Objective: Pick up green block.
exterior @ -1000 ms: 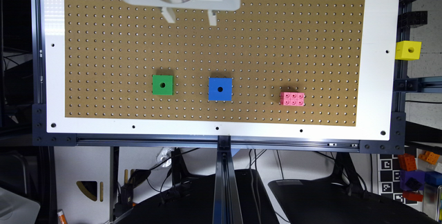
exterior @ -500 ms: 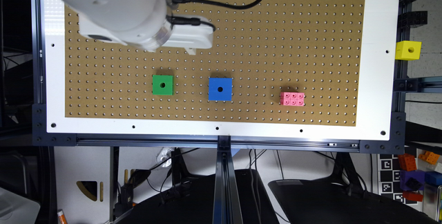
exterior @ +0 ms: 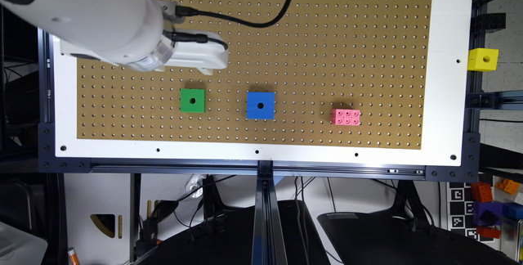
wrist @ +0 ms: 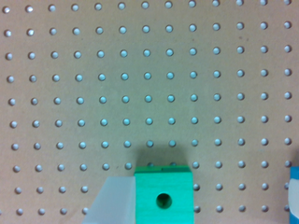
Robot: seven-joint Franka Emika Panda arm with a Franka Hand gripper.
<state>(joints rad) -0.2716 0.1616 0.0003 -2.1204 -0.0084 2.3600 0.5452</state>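
Exterior view, read from its left to its right: I see the white robot arm (exterior: pixel 94 15) filling the upper left corner, with a black cable (exterior: pixel 253 21) looping away from it across the board. The white claw (exterior: pixel 196 54) sticks out from under the wrist, held over the brown pegboard tabletop (exterior: pixel 327 52). The claw is wide open. The green block (exterior: pixel 192 100) sits just below the claw in this view, flat on the pegboard, with a round dark hole in its top face. It is apart from the claw, not held. To its right, a short gap away, is a slightly larger blue cube (exterior: pixel 260 105), also with a hole on top. Further right is a small pink studded brick (exterior: pixel 345 116), lying flat. Well off to the right, past the white border of the board, a yellow cube (exterior: pixel 483 59) rests on the dark frame.

In the wrist view I see the green block (wrist: pixel 163 196) at the picture's edge, upright on the pegboard, with a pale blurred shape (wrist: pixel 112 200) touching its side. A sliver of the blue cube (wrist: pixel 294 193) shows at another edge.
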